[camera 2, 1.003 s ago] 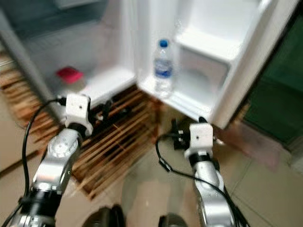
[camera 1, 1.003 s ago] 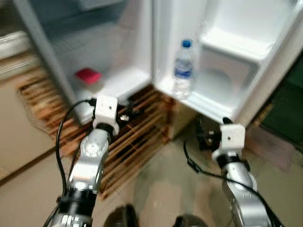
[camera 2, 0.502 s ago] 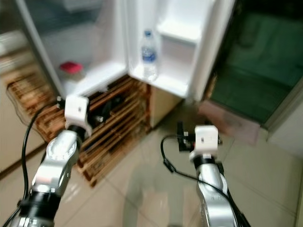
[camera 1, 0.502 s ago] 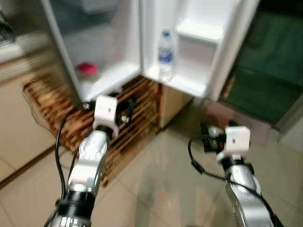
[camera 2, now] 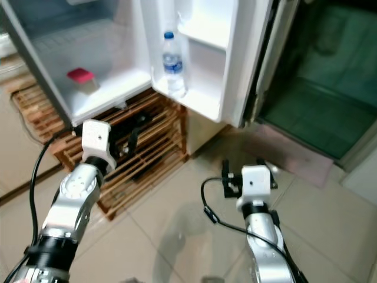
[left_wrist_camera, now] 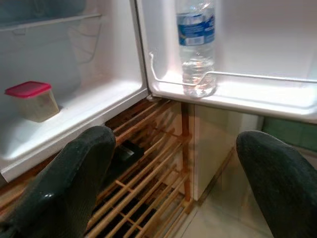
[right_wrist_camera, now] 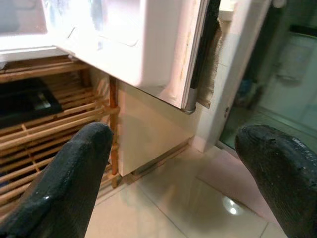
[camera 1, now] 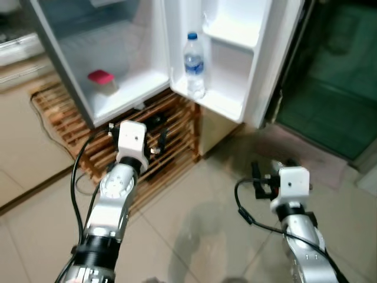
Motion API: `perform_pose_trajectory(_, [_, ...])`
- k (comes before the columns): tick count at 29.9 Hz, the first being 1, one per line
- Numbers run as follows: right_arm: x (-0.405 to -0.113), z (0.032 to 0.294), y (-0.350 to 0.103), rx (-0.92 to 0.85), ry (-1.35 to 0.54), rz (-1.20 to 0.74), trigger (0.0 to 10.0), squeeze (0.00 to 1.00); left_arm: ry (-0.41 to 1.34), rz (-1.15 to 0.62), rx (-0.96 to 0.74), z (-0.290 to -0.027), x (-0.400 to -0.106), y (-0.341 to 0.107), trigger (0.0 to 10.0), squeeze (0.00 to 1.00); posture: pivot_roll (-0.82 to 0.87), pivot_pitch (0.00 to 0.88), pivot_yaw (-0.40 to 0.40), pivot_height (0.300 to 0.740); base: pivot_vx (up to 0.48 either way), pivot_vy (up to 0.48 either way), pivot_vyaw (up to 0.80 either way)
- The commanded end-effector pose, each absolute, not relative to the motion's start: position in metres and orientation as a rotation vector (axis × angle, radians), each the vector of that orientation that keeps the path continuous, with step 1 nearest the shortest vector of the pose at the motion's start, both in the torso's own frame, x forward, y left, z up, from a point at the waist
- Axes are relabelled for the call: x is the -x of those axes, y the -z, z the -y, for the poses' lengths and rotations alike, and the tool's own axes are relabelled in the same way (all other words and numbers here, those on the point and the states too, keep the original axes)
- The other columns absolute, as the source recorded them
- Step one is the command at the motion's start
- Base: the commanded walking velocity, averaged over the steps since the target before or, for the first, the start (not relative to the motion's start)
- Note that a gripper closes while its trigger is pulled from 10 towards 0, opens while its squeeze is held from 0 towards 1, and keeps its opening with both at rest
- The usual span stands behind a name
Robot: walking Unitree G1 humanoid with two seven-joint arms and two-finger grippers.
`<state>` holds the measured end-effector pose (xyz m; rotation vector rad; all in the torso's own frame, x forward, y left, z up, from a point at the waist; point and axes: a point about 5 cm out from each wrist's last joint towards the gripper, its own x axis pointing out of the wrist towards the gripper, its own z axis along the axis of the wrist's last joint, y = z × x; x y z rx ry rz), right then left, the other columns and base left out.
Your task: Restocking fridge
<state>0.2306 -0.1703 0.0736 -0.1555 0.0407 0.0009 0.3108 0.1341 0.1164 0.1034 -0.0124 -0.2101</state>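
Note:
The white fridge [camera 1: 126, 71] stands open ahead on a wooden slatted pallet [camera 1: 171, 138]. A clear water bottle [camera 1: 194, 65] with a blue cap and label stands upright on the lowest shelf of the open door [camera 1: 232, 88]. A small tub with a red lid [camera 1: 102, 81] sits on the fridge's bottom floor. My left gripper [left_wrist_camera: 173, 163] is open and empty, held low in front of the pallet and pointing at the bottle [left_wrist_camera: 196, 47] and the tub [left_wrist_camera: 30, 100]. My right gripper [right_wrist_camera: 173, 168] is open and empty, below the outer corner of the door [right_wrist_camera: 168, 54].
A beige tiled floor [camera 1: 194, 224] spreads between me and the fridge. A dark object [camera 1: 154, 122] lies inside the pallet. A dark green doorway [camera 1: 336, 76] opens at the right behind the door. A pale cabinet front [camera 1: 26, 135] stands at the left.
The camera has drawn back and tilted, so the fridge and door sit higher and farther in the picture. Both arms have moved too, with open grippers.

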Motion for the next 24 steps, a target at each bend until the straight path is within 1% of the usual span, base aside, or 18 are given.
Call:
perform_pose_trajectory(1, [-0.231, 0.173, -0.077, 0.171, -0.004, -0.025, 10.0, 0.0, 0.239, 0.032, -0.099, -0.126, -0.312, -0.12, 10.0, 0.0, -0.19, 0.0, 0.039, 0.727, 0.0, -0.461, 0.58])
perform_pose_trajectory(8, [-0.233, 0.173, -0.079, 0.189, -0.01, -0.013, 10.0, 0.0, 0.216, 0.031, -0.086, -0.127, -0.316, -0.119, 10.0, 0.0, -0.2, 0.0, 0.035, 0.727, 0.0, -0.455, 0.57])
perform_pose_trajectory(12, [-0.232, 0.169, -0.081, 0.198, -0.035, -0.002, 10.0, 0.0, 0.191, 0.021, -0.078, -0.128, -0.317, -0.118, 10.0, 0.0, -0.2, 0.0, 0.033, 0.727, 0.0, -0.42, 0.55])
perform_pose_trajectory(15, [-0.232, 0.16, -0.082, 0.208, -0.099, 0.006, 10.0, 0.0, 0.167, -0.002, -0.074, -0.13, -0.319, -0.113, 10.0, 0.0, -0.2, 0.0, 0.032, 0.727, 0.0, -0.419, 0.54])
perform_pose_trajectory(24, [-0.237, 0.163, -0.081, 0.176, -0.092, -0.01, 10.0, 0.0, 0.165, -0.001, -0.074, -0.128, -0.318, -0.111, 10.0, 0.0, -0.19, 0.0, 0.032, 0.727, 0.0, -0.419, 0.54])
